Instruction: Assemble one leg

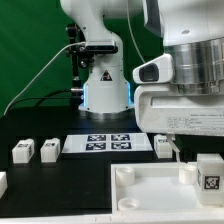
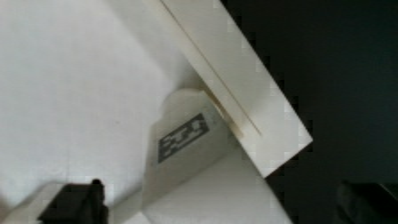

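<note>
A leg, a small white block with a black-and-white tag, stands at the large white tray-like piece's corner on the exterior view's right. My gripper hangs just above it. In the wrist view the leg lies against the tray piece's raised rim. My gripper is open, with its dark fingertips wide apart on either side of the leg and not touching it. Three more legs lie apart: two at the exterior view's left and one beside the marker board.
The marker board lies flat behind the tray piece. The robot base stands at the back centre. Another white block is cut off at the exterior view's left edge. The table is black.
</note>
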{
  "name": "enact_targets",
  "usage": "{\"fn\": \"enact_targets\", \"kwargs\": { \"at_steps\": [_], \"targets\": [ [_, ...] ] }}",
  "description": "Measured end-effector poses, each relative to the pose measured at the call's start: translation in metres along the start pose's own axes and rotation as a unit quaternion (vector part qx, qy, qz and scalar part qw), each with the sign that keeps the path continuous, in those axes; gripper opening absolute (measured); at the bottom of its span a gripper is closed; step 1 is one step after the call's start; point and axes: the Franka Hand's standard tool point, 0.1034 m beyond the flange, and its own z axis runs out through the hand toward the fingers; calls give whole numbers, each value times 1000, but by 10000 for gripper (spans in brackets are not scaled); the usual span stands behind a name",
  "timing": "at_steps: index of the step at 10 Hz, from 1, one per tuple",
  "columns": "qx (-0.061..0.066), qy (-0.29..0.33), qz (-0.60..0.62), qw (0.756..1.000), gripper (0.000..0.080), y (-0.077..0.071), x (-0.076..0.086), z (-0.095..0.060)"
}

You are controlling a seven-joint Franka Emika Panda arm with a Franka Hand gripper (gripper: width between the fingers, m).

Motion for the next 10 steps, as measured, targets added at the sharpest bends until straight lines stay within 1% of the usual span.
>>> {"fn": "enact_targets", "kwargs": {
  "at_steps": [1, 2, 3, 4, 5, 6, 7, 8, 9, 10],
  "targets": [
    [-26, 9, -103, 994, 649, -1, -4, 6],
    [-31, 10, -162, 986, 649, -3, -4, 7],
    [-29, 10, -149, 988, 626, -2, -4, 7],
    [-29, 10, -134, 990, 626, -2, -4, 7],
    [-27, 9, -120, 992, 440, -2, -4, 7],
    [-23, 9, -47, 999, 440, -3, -5, 7],
    [-23, 9, -9, 1000, 305, -2, -5, 7],
    [-23, 10, 18, 1000, 305, -2, -5, 7],
    [-19, 9, 80, 997, 305, -2, -4, 7],
    [-12, 7, 153, 988, 305, -1, -2, 7]
  ]
}}
